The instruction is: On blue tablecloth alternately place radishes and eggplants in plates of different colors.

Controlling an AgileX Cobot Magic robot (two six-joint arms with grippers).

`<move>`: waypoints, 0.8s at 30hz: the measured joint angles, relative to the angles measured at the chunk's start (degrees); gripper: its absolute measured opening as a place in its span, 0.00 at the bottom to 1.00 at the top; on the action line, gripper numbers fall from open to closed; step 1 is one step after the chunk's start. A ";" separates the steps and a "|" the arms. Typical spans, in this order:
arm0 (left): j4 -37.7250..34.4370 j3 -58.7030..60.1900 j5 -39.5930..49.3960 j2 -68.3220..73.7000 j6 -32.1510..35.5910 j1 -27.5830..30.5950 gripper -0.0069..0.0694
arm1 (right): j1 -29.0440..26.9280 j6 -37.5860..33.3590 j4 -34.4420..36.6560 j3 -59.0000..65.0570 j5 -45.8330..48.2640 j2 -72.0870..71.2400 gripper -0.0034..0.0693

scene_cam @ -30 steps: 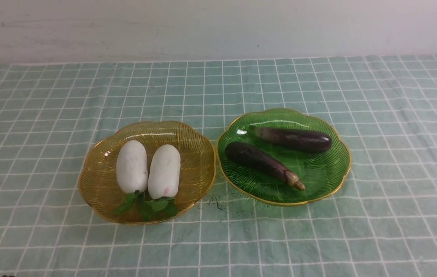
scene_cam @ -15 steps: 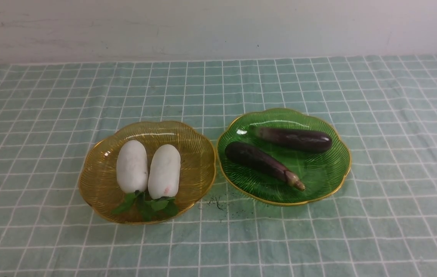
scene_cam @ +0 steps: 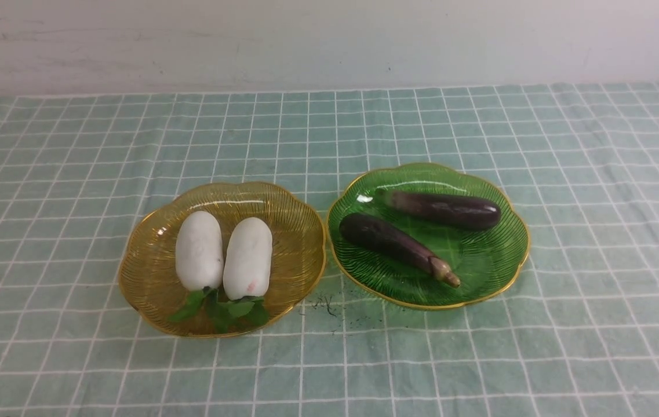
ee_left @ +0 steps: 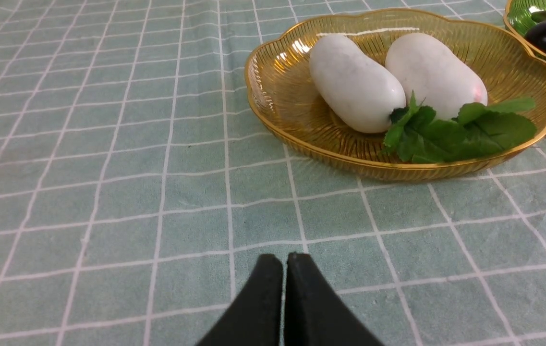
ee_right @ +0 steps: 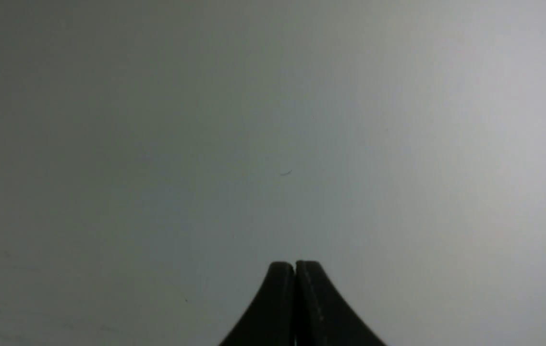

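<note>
Two white radishes point(scene_cam: 223, 255) lie side by side in the yellow plate point(scene_cam: 300, 243), touching each other, with their green leaves point(scene_cam: 222, 310) pointing toward the robot. Two purple eggplants point(scene_cam: 416, 226) lie in the green plate point(scene_cam: 503, 255) just beside it; they sit close together but do not seem to touch. Both plates rest on the blue tablecloth point(scene_cam: 74, 145). It looks like every veggie is in its plate, so the job seems done. The left gripper point(ee_left: 285, 262) is pinched closed with nothing in it and hangs low over the cloth, near the yellow plate. The right gripper point(ee_right: 295, 269) is pinched closed too, holds nothing, and faces only a plain gray surface. The radishes look fat, smooth and a bit heavy, so they could slip or roll. The best place to grab one would be across its thick middle, not by the soft leaves, which could tear. The eggplants look thin, shiny and slippery. A grab across the middle of the dark body should work better than the skinny stem end. The plates look like thin glass or plastic, so a bump could slide or chip them.
</note>
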 joint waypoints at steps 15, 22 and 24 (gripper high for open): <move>-0.23 0.00 0.00 0.00 0.00 0.00 0.08 | -11.53 0.77 -4.23 19.75 16.04 0.06 0.03; -0.23 0.00 0.01 0.00 0.00 0.00 0.08 | -11.65 0.94 -3.96 19.69 16.65 0.06 0.03; -0.23 0.00 0.01 0.00 0.00 0.00 0.08 | -11.65 0.94 -3.96 19.69 16.65 0.06 0.03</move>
